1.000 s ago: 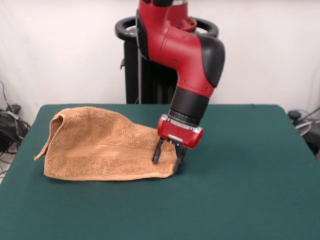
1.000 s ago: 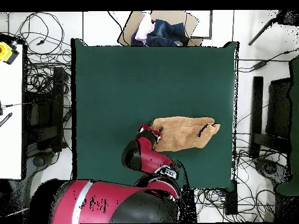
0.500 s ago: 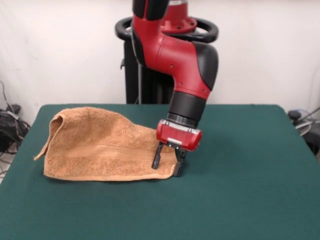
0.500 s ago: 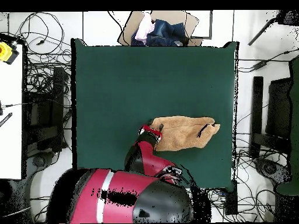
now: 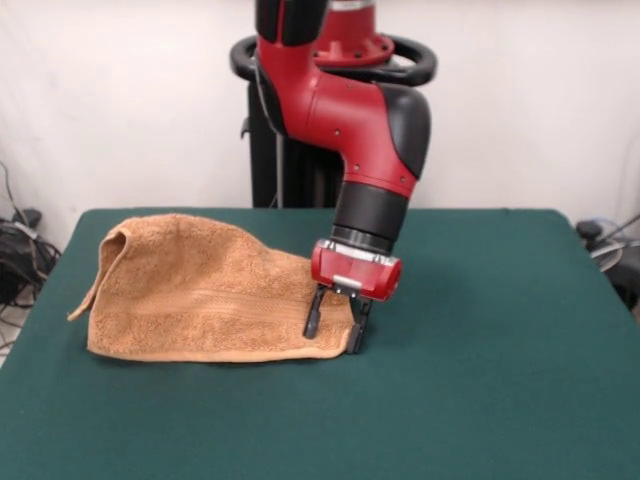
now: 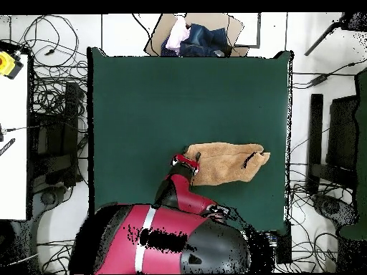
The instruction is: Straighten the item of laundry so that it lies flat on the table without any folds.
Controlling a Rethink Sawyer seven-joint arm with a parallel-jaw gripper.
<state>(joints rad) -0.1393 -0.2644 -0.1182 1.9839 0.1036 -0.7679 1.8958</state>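
The item of laundry [image 5: 190, 295] is an orange-tan towel lying folded over itself on the left half of the green table [image 5: 500, 350], with a raised fold at its far left end. In the overhead view the towel [image 6: 226, 163] is a narrow strip right of centre on the table [image 6: 143, 107]. My gripper [image 5: 335, 328] points down at the towel's right-hand corner. It is open, one finger on the cloth and the other at the corner's edge. From above, the gripper [image 6: 185, 159] sits at the strip's left end, and the arm hides the table's near edge.
A cardboard box of clothes [image 6: 197, 36] stands beyond the table's far edge in the overhead view. Cables [image 6: 50, 93] lie on the floor around the table. A white surface with a yellow object [image 6: 7, 63] is at the left.
The upper arm has swung a little to the left in the front view. The gripper has stayed at the towel's corner, still open, and the towel has not moved.
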